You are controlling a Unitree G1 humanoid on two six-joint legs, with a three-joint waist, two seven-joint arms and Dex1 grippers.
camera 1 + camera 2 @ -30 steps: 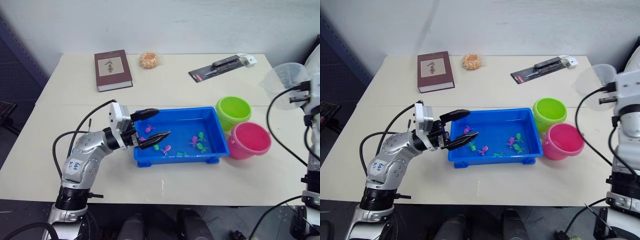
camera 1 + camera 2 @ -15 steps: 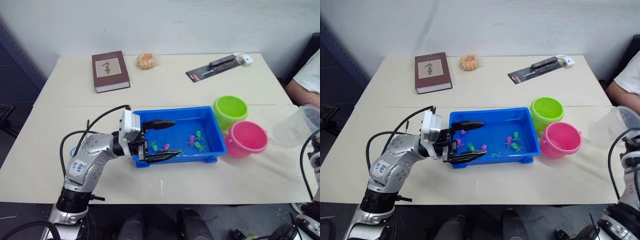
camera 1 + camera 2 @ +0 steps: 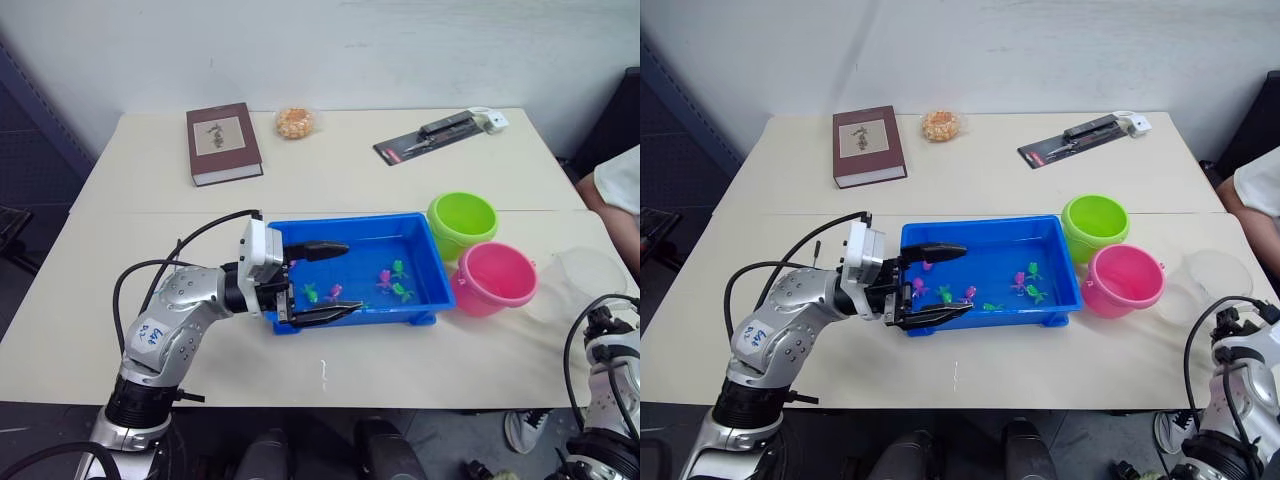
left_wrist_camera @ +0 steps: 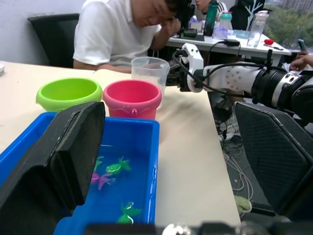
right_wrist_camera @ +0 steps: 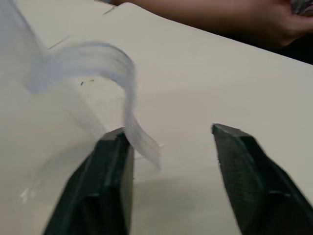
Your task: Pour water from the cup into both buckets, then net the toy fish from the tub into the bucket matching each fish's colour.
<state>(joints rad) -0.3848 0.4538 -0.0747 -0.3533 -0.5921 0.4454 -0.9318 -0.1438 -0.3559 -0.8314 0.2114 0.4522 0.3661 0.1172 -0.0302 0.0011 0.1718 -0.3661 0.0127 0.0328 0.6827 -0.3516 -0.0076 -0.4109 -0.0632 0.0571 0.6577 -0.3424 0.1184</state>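
Note:
The blue tub (image 3: 425, 262) lies mid-table with several pink and green toy fish (image 3: 400, 290) in its water. Over the tub's left end my left gripper (image 3: 352, 277) is open, one finger above the water and the other along the front rim. The green bucket (image 3: 462, 222) and pink bucket (image 3: 495, 278) stand just right of the tub. Further right, near the table's edge, the clear cup (image 3: 590, 275) stands upright. My right gripper (image 5: 170, 132) is open beside it, and the cup's handle is by one finger (image 5: 115, 171).
A brown book (image 3: 223, 142), a wrapped snack (image 3: 296, 122) and a carded tool pack (image 3: 440, 135) lie along the table's far side. A person in a white shirt (image 4: 117, 34) sits at the table's right end, with an arm (image 3: 612, 195) near the cup.
My right arm came down from its raised pose, the cup now rests on the table and the right fingers have opened. The left gripper turned and shifted right along the tub.

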